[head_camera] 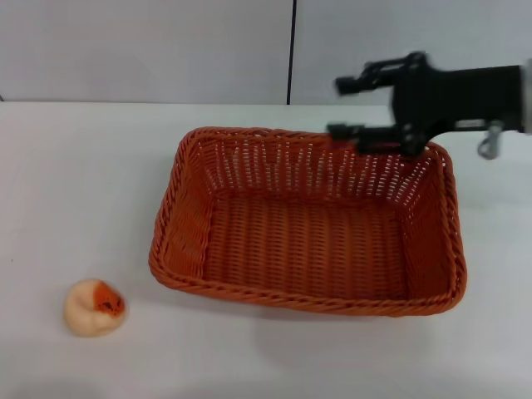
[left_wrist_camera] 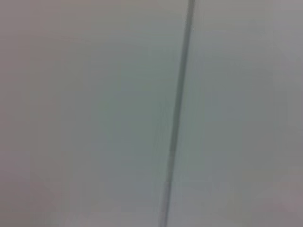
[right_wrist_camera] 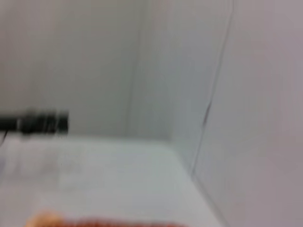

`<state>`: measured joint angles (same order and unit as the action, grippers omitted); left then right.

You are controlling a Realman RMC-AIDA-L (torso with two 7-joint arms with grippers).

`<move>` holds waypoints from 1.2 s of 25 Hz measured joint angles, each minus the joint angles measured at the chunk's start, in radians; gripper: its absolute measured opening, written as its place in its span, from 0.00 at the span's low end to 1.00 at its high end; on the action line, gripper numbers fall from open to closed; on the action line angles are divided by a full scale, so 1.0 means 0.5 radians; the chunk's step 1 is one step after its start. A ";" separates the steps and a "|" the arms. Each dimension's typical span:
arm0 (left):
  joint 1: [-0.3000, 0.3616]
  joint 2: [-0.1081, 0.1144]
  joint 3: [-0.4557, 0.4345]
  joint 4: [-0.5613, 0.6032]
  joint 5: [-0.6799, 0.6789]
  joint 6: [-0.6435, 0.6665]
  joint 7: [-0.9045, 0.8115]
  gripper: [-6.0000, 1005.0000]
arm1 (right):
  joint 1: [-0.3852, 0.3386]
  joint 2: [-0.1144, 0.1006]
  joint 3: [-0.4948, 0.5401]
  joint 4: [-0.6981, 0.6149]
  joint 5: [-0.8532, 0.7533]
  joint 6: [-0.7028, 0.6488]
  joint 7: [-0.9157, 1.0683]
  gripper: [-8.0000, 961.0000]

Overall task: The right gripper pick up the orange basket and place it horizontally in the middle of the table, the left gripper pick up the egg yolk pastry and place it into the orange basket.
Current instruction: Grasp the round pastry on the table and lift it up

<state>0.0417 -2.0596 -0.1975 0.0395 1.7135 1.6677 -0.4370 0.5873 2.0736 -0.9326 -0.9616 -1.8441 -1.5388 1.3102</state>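
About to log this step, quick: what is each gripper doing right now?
Right gripper: open, fingers spread at the orange basket's far rim, holding nothing.
Left gripper: open, held above the table.

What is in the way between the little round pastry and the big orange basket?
Nothing visible. Only bare white table lies between the egg yolk pastry and the orange basket, whose inside looks empty. The pastry would only have to pass over the near-left rim.

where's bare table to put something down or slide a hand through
Bare table lies left of the orange basket, behind the egg yolk pastry, and along the front edge right of the pastry. The basket's floor is empty too. It is crowded at the basket's far right rim, where the open right gripper sits.
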 joint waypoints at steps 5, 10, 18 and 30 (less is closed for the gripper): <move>-0.038 0.005 0.271 0.259 0.001 0.028 -0.219 0.83 | -0.376 0.008 -0.020 -0.086 0.650 -0.043 0.005 0.61; -0.033 0.005 0.857 0.912 0.094 0.158 -0.752 0.83 | -0.736 0.006 0.021 0.189 1.358 -0.063 -0.230 0.61; -0.085 0.002 0.886 1.145 0.455 0.215 -0.979 0.83 | -0.852 -0.001 0.184 0.561 1.535 -0.225 -0.365 0.61; -0.225 -0.010 0.891 0.950 0.803 0.154 -0.869 0.82 | -0.845 -0.003 0.179 0.615 1.533 -0.279 -0.369 0.61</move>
<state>-0.0706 -2.0648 0.2479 0.5145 2.1148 1.7448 -0.8714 0.1650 2.0723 -0.8431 -0.6540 -1.0778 -1.6785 1.1256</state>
